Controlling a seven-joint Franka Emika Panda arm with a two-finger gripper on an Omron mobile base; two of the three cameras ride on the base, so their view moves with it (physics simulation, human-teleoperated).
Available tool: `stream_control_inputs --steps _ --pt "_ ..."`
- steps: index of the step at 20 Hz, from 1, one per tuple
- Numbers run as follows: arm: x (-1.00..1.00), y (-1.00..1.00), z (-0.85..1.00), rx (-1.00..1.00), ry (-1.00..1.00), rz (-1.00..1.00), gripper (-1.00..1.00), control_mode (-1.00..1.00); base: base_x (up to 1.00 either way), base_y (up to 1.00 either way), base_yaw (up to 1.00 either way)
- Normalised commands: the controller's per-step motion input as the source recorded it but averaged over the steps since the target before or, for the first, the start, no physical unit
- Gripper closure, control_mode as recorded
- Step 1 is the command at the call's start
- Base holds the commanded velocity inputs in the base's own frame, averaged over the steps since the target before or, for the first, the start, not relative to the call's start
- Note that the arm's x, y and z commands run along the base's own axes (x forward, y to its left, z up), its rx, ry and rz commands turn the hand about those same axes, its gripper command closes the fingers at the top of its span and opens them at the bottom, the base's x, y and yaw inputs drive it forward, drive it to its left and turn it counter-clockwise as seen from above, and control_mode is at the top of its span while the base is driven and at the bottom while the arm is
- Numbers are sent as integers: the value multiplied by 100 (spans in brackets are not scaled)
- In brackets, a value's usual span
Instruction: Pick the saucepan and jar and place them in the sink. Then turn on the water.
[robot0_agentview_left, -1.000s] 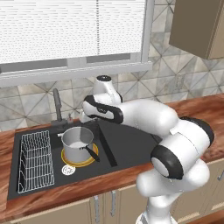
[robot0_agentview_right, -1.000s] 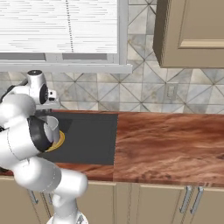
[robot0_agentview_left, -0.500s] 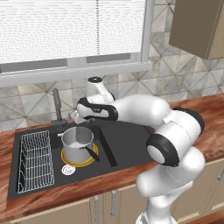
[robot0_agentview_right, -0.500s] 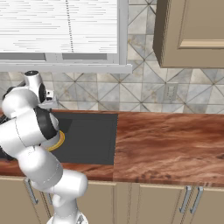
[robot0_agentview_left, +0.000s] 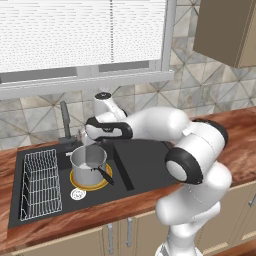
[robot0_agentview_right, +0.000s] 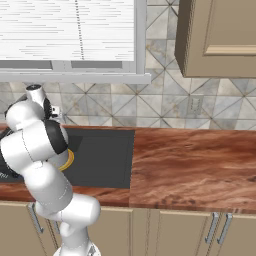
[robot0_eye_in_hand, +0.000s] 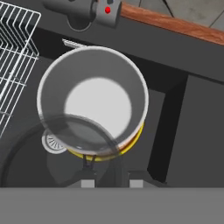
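The silver saucepan (robot0_agentview_left: 89, 160) (robot0_eye_in_hand: 94, 100) stands upright in the black sink (robot0_agentview_left: 145, 165) (robot0_eye_in_hand: 175, 127) on a yellow disc, its black handle pointing to the front right. My gripper (robot0_agentview_left: 90, 139) (robot0_eye_in_hand: 111, 183) hangs just above the pan's rear rim, close to the faucet (robot0_agentview_left: 65, 122). It is shut on the translucent jar (robot0_eye_in_hand: 76, 131), whose round outline overlaps the pan's lower left edge in the hand view. No water runs from the faucet.
A white wire rack (robot0_agentview_left: 40, 182) (robot0_eye_in_hand: 13, 65) fills the sink's left part, with the round drain (robot0_agentview_left: 77, 193) beside it. A flat drainboard lies right of the basin. The wooden counter (robot0_agentview_right: 195, 160) runs to the right, and the backsplash wall stands close behind.
My hand has swung left and a little down, from over the sink's middle to above the saucepan by the faucet. The pan has stayed put.
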Motion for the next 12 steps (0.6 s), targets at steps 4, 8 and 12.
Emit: stream_control_inputs --steps 4,8,12 --pt "4 0 -35 -1 0 0 100 -100 0 0 0" --pt "13 3 -30 -2 0 0 100 -100 0 0 0" --pt "18 3 -6 -2 0 0 100 -100 0 0 0"
